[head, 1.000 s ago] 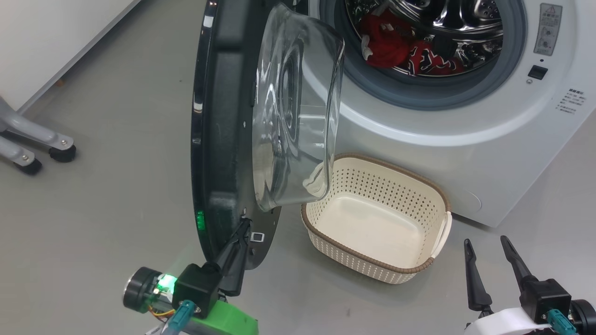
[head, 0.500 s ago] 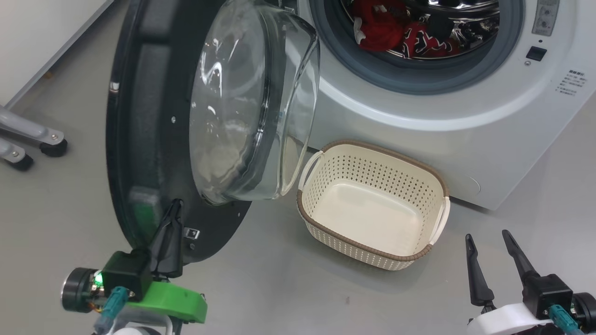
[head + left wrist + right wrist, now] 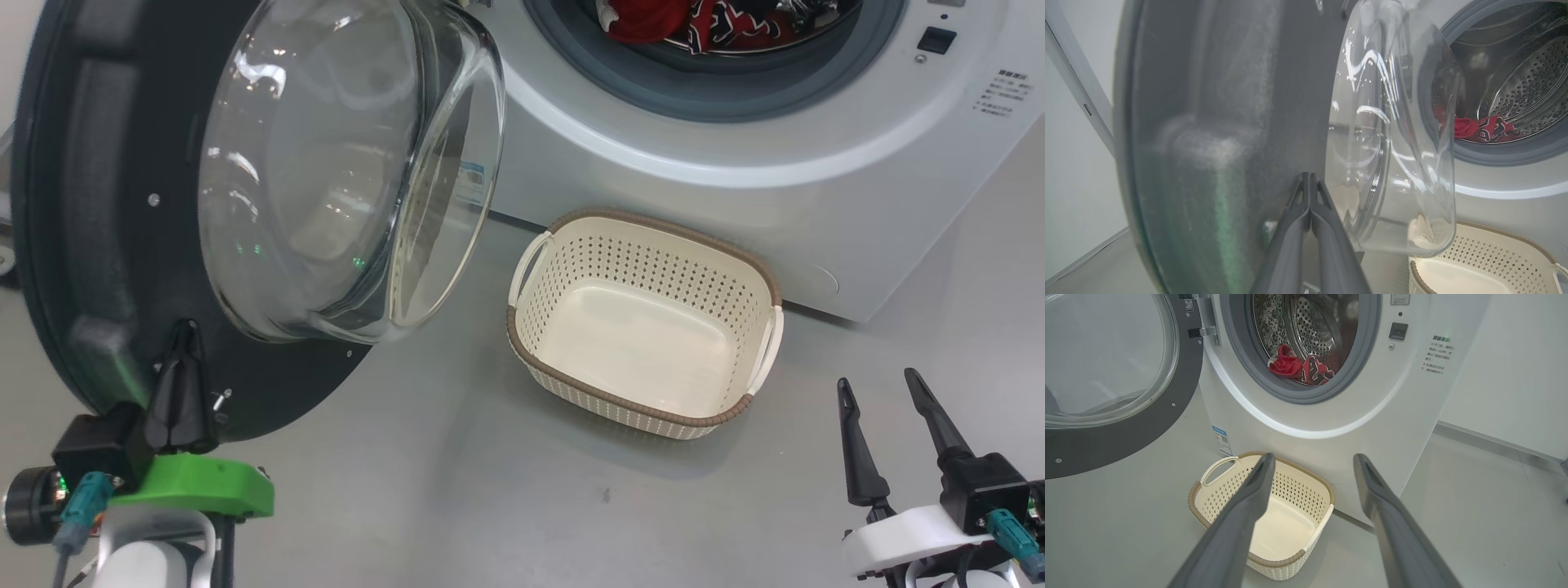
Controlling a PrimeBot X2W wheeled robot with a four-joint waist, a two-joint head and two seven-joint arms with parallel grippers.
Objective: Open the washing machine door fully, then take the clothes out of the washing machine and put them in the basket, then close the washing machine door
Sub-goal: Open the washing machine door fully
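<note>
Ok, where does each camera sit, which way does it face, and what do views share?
Head view: on the head, looking down at door, basket, washing machine; shut left gripper lower left, open right gripper lower right.
Left wrist view: left wrist, facing the door's inner side; own shut fingers.
Right wrist view: right wrist, facing the washing machine over the basket; own spread fingers.
All share door, basket, clothes.

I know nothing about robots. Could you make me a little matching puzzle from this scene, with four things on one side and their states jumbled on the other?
Things:
1. clothes
2. basket
3. left gripper
4. right gripper

States:
A. open, holding nothing
B. empty, on the floor
C. in the drum
D. shut, tips at the washing machine door

Pairs: 1-C, 2-B, 3-D, 4-A
</note>
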